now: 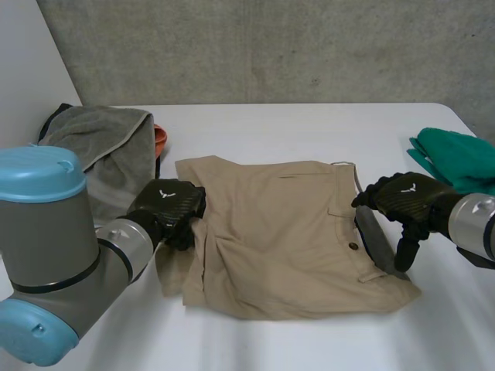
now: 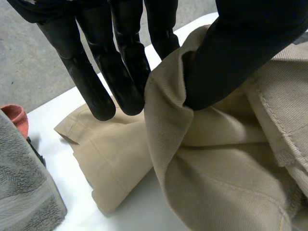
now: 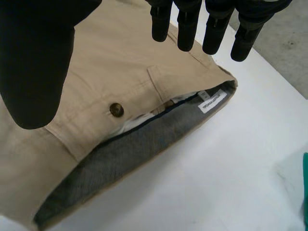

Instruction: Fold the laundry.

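- A white tag (image 3: 213, 101) sits inside the waistband of the shorts (image 3: 115, 57); its print is too small to read.
- A white winged emblem (image 1: 165, 193), with no letters, marks the back of the left hand (image 1: 174, 212) and of the right hand (image 1: 402, 201).

garment (image 1: 278, 232): tan twill cloth, matt | towel (image 1: 108, 139): grey terry, rough | table (image 1: 309, 124): white, smooth

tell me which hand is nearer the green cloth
Right. The right hand is over the waistband end of the khaki shorts, beside the green cloth; the left hand pinches their opposite end, by the grey towel.
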Controlling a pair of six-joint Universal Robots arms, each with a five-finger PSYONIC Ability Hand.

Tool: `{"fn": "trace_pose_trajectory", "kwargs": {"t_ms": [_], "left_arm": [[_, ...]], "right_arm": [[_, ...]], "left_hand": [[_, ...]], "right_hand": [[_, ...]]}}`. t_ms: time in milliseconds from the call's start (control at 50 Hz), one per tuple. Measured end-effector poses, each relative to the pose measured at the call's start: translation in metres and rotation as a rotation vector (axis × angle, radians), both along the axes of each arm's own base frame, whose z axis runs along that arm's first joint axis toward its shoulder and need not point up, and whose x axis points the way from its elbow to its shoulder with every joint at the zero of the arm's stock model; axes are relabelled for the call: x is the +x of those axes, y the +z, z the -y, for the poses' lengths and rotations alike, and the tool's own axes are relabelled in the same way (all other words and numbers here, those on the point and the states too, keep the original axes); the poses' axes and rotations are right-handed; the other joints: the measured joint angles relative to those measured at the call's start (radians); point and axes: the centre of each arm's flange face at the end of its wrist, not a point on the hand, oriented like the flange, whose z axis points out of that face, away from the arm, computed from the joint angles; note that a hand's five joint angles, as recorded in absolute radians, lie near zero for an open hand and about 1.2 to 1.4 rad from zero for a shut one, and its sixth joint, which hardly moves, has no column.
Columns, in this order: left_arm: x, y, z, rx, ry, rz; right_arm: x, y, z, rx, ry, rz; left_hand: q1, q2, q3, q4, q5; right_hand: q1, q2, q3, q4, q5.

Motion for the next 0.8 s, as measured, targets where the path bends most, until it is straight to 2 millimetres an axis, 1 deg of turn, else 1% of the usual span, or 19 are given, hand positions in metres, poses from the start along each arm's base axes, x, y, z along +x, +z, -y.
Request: {"fn": "trace_pose_trajectory", "kwargs": {"t_ms": [40, 120, 200, 280, 320, 360, 380, 400, 440, 460, 540, 580, 620, 640, 720, 740, 760, 780, 800], "left_arm": [[0.000, -0.001, 0.001, 0.001, 0.004, 0.000], [0.001, -0.003, 0.004, 0.003, 0.033, 0.006], [0.003, -0.005, 0.009, 0.003, 0.069, 0.017], [0.004, -0.007, 0.011, 0.004, 0.087, 0.023], [0.004, -0.007, 0.011, 0.005, 0.090, 0.025], [0.003, -0.007, 0.010, 0.007, 0.090, 0.024], [0.003, -0.007, 0.009, 0.009, 0.088, 0.023], [0.003, -0.007, 0.008, 0.012, 0.087, 0.022], [0.003, -0.005, 0.004, 0.020, 0.082, 0.018], [0.003, -0.005, 0.002, 0.023, 0.079, 0.016], [0.005, 0.000, -0.013, 0.056, 0.056, 0.011], [0.008, 0.003, -0.023, 0.077, 0.037, 0.013], [0.010, 0.005, -0.035, 0.103, 0.015, 0.020], [0.013, 0.007, -0.045, 0.124, -0.006, 0.027], [0.022, 0.009, -0.077, 0.197, -0.082, 0.069], [0.023, 0.009, -0.079, 0.204, -0.090, 0.074], [0.026, 0.008, -0.089, 0.231, -0.121, 0.098], [0.026, 0.008, -0.089, 0.231, -0.121, 0.098], [0.029, 0.006, -0.098, 0.254, -0.152, 0.128]], "right_arm": [[-0.003, 0.001, -0.005, 0.014, -0.005, 0.004], [-0.011, -0.001, -0.023, 0.062, 0.006, -0.024], [-0.019, -0.015, -0.040, 0.089, 0.053, -0.067], [-0.020, -0.029, -0.047, 0.098, 0.088, -0.084], [-0.019, -0.039, -0.048, 0.101, 0.100, -0.082], [-0.017, -0.047, -0.046, 0.095, 0.100, -0.074], [-0.017, -0.049, -0.045, 0.091, 0.098, -0.070], [-0.016, -0.052, -0.043, 0.082, 0.092, -0.064], [-0.016, -0.056, -0.038, 0.061, 0.077, -0.056], [-0.016, -0.056, -0.036, 0.054, 0.071, -0.054], [-0.019, -0.054, -0.029, 0.012, 0.035, -0.058], [-0.021, -0.051, -0.030, 0.009, 0.029, -0.079], [-0.025, -0.047, -0.035, 0.023, 0.030, -0.120], [-0.027, -0.046, -0.038, 0.032, 0.034, -0.139], [-0.050, -0.038, -0.059, 0.157, 0.104, -0.333], [-0.051, -0.037, -0.060, 0.165, 0.113, -0.345], [-0.056, -0.034, -0.062, 0.186, 0.141, -0.377], [-0.056, -0.034, -0.062, 0.186, 0.141, -0.377], [-0.061, -0.029, -0.060, 0.194, 0.166, -0.391]], "left_hand": [[0.000, 0.000, 0.000, 0.000, 0.000], [0.000, 0.000, 0.000, 0.000, 0.000], [0.000, 0.000, 0.000, 0.000, 0.000], [0.000, 0.000, 0.000, 0.000, 0.000], [0.000, 0.000, 0.000, 0.000, 0.000], [0.000, 0.000, 0.000, 0.000, 0.000], [0.000, 0.000, 0.000, 0.000, 0.000], [0.000, 0.000, 0.000, 0.000, 0.000], [0.000, 0.000, 0.000, 0.000, 0.000], [0.000, 0.000, 0.000, 0.000, 0.000], [0.000, 0.000, 0.000, 0.000, 0.000], [0.000, 0.000, 0.000, 0.000, 0.000], [0.000, 0.000, 0.000, 0.000, 0.000], [0.000, 0.000, 0.000, 0.000, 0.000], [0.000, 0.000, 0.002, 0.003, 0.000], [0.000, 0.000, 0.002, 0.003, 0.000], [0.000, 0.000, 0.005, 0.003, 0.001], [0.000, 0.000, 0.005, 0.003, 0.001], [0.000, 0.000, 0.005, 0.003, 0.001]], "right_hand": [[0.000, 0.000, 0.000, 0.000, 0.000], [0.000, 0.002, 0.002, 0.002, 0.008], [0.003, 0.003, 0.002, 0.003, 0.016], [0.013, 0.026, 0.029, 0.023, 0.050], [0.167, 0.179, 0.181, 0.164, 0.191], [0.447, 0.457, 0.450, 0.444, 0.466], [0.511, 0.548, 0.539, 0.533, 0.553], [0.652, 0.700, 0.687, 0.681, 0.700], [0.783, 0.909, 0.897, 0.889, 0.903], [0.797, 0.925, 0.919, 0.919, 0.931], [0.802, 0.927, 0.933, 0.943, 0.956], [0.802, 0.927, 0.933, 0.943, 0.956], [0.802, 0.927, 0.933, 0.944, 0.956], [0.802, 0.927, 0.933, 0.944, 0.956], [0.802, 0.927, 0.933, 0.947, 0.956], [0.802, 0.927, 0.933, 0.947, 0.956], [0.802, 0.927, 0.933, 0.947, 0.956], [0.802, 0.927, 0.933, 0.947, 0.956], [0.802, 0.927, 0.933, 0.947, 0.956]]}}
